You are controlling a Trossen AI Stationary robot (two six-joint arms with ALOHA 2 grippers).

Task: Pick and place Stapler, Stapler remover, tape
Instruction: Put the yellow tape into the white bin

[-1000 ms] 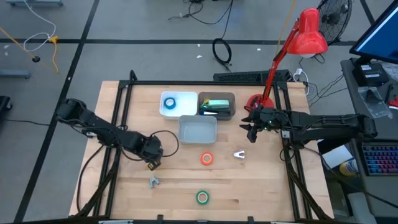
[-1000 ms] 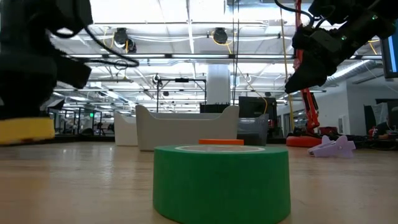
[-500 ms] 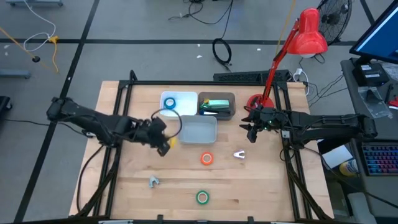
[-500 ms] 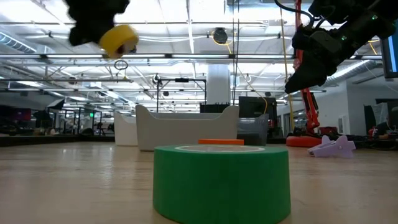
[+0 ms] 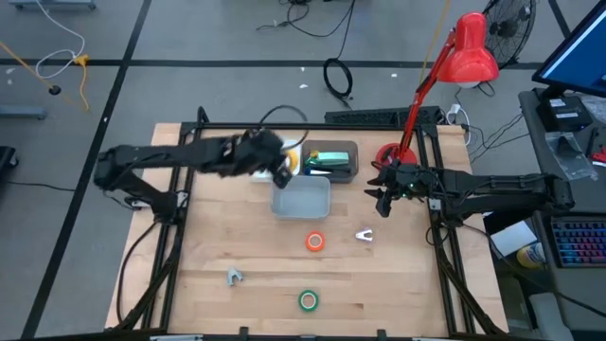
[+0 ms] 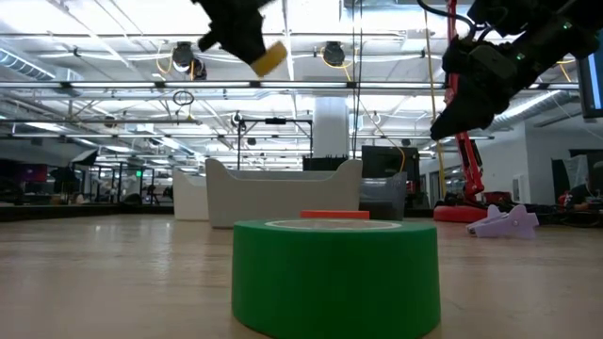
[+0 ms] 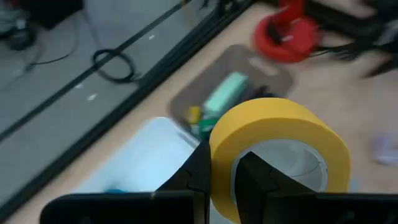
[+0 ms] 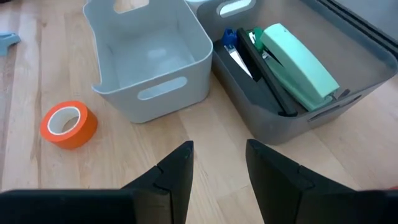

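My left gripper [image 5: 283,171] is shut on a yellow roll of tape [image 7: 280,134] and holds it in the air over the bins at the table's far side. A mint-green stapler [image 8: 297,64] lies in the dark grey bin [image 5: 352,172]. An orange roll [image 5: 314,242] and a green roll [image 5: 308,300] lie flat on the table. One stapler remover [image 5: 234,277] rests near the left front, a paler one [image 5: 364,235] right of the orange roll. My right gripper [image 8: 221,168] waits open at the table's right. My left gripper pinches the yellow roll's wall [image 7: 222,149] on the side nearest the wrist. One finger [image 7: 261,177] is inside the open centre and the other finger [image 7: 198,171] is against the outer face. The roll is lifted clear, well above the bins, and tilted.
An empty pale grey bin [image 8: 149,62] stands in front of the dark grey one, with a white bin [image 7: 134,165] beside it under my left arm. A red lamp's base [image 5: 390,154] sits at the far right. Black frame rails [image 5: 180,204] run along both table sides.
My left gripper has risen from low over the table's left front and swung toward the far edge and rightward to above the bins, tipping from pointing down to slanting forward. The yellow roll has gone with it, lifted high.
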